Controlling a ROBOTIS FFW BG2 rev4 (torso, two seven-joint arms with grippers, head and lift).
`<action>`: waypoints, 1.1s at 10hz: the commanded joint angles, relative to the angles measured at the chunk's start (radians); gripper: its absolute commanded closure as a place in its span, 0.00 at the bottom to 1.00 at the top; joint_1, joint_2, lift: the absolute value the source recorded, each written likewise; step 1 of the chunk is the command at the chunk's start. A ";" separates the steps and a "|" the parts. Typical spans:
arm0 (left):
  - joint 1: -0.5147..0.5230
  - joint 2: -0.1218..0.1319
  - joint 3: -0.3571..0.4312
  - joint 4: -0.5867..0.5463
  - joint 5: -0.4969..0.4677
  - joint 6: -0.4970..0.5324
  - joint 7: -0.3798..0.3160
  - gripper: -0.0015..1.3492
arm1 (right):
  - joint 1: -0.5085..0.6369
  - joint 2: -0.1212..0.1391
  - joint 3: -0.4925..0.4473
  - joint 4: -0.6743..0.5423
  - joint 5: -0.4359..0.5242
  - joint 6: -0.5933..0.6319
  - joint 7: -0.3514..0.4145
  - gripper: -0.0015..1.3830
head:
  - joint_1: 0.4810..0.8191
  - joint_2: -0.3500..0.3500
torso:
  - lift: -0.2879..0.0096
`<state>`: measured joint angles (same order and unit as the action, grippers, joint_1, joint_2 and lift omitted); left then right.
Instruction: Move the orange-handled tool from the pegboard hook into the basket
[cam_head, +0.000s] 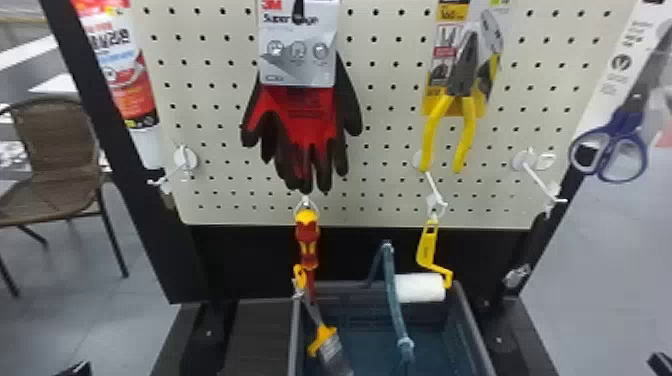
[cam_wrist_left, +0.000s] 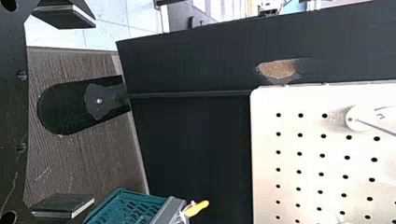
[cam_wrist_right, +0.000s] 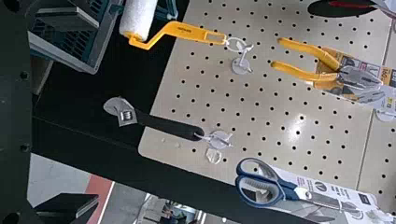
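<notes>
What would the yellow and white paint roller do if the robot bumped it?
The paint roller would probably swing, because it hangs from a hook. Its round white roll looks soft and might spin. Its yellow handle seems stiff.

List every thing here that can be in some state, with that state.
Left gripper: open
Right gripper: open
Basket: open-topped, carry handle raised
Orange-handled brush: in the basket, bristles down, handle end over the rim
Screwdriver: hanging
Paint roller: hanging
Wrench: hanging
Gloves: hanging, header card attached
Pliers: carded
Scissors: carded
</notes>
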<state>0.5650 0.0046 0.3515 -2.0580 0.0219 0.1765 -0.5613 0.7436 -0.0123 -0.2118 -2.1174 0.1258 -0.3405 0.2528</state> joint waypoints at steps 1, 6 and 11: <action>0.000 -0.007 0.000 0.000 0.001 -0.002 -0.005 0.00 | 0.000 0.013 0.000 0.000 -0.002 0.000 -0.001 0.00 | 0.20 0.50 | 0.63; -0.004 -0.007 -0.011 0.000 0.004 0.009 -0.008 0.00 | 0.000 0.013 0.000 0.010 -0.002 0.001 -0.001 0.00 | 0.20 0.50 | 0.63; -0.006 -0.007 -0.016 0.000 0.004 0.015 -0.011 0.00 | -0.002 0.013 0.002 0.015 -0.005 0.003 -0.001 0.00 | 0.20 0.50 | 0.63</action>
<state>0.5589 0.0046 0.3366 -2.0581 0.0261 0.1905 -0.5722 0.7412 -0.0123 -0.2103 -2.1024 0.1220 -0.3384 0.2516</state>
